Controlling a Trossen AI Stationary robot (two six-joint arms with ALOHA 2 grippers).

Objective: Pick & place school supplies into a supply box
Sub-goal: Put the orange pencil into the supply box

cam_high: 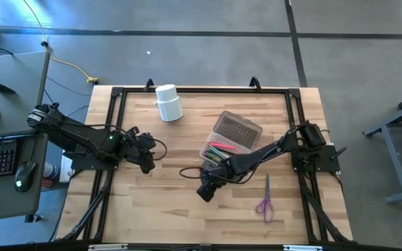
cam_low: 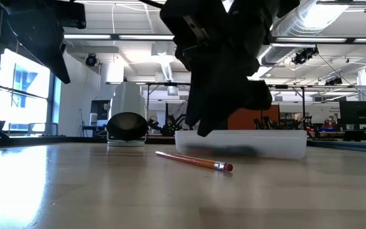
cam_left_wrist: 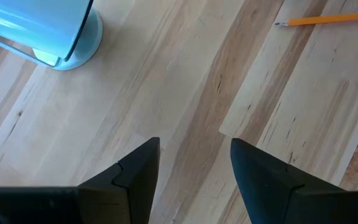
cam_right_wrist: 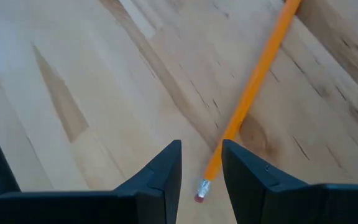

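An orange pencil with a pink eraser lies flat on the wooden table, in front of the clear supply box, which holds several pens. My right gripper hangs open just above the pencil's eraser end. Its fingers slant down and stand on either side of that end, clear of it in the low view. Purple-handled scissors lie flat nearer the front right. My left gripper waits open over bare wood at the table's left.
A white holder stands on its round base at the far edge, left of the box. A black frame rims the table. Bare wood stretches between the two grippers and along the near edge.
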